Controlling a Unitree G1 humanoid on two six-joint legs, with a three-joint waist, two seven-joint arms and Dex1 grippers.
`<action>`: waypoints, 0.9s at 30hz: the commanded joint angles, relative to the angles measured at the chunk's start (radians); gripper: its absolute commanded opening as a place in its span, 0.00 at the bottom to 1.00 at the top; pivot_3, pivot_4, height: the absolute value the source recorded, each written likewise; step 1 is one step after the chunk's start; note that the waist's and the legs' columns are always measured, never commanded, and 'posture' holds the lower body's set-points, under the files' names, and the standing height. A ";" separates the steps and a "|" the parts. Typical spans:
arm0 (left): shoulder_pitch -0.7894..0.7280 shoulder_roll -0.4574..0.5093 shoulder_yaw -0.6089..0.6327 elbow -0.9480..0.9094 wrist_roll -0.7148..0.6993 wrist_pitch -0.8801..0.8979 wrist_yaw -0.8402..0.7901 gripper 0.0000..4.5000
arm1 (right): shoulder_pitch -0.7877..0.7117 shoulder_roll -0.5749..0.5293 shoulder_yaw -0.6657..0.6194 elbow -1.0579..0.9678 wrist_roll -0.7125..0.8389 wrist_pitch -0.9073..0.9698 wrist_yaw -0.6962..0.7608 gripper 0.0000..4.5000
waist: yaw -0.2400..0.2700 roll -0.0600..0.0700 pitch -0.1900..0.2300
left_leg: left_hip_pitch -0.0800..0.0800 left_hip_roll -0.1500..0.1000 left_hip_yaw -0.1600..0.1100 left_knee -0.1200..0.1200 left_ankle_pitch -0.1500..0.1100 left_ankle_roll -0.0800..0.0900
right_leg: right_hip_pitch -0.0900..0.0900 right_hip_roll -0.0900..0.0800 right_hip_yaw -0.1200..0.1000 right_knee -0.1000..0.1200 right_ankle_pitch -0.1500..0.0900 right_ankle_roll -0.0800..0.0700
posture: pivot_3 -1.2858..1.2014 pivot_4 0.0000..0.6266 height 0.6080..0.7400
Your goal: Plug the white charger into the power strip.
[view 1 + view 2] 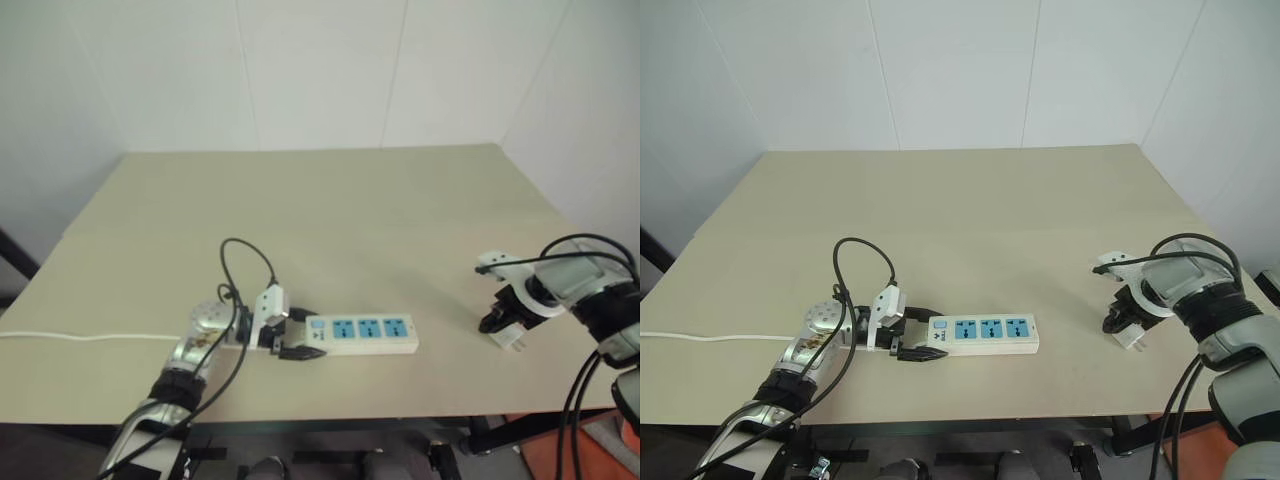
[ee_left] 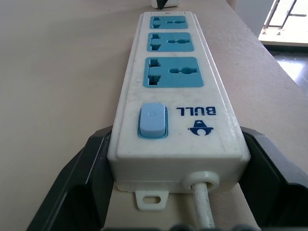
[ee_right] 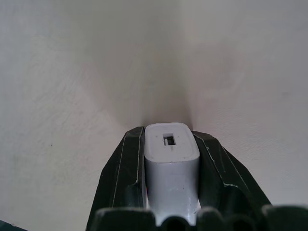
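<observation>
white charger (image 3: 172,163) pinched between right gripper (image 3: 172,185) fingers (table-level)

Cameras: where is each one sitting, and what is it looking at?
Head, two eyes: look down on the table; both arms show.
Left wrist: looks along the left claw, shut on the power strip.
Right wrist: looks down along the right claw, shut on the white charger.
Shared: the head views show the strip and charger too.
</observation>
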 commanded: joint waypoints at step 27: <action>-0.125 0.023 -0.032 0.178 0.018 -0.046 -0.081 0.73 | 0.445 0.601 -0.725 -0.529 0.415 -0.706 -0.242 0.26 | 0.003 -0.001 0.000 | 0.000 0.000 -0.001 0.001 0.000 0.000 | 0.001 0.001 0.001 0.002 0.002 -0.002 | 0.52 0.24 1.00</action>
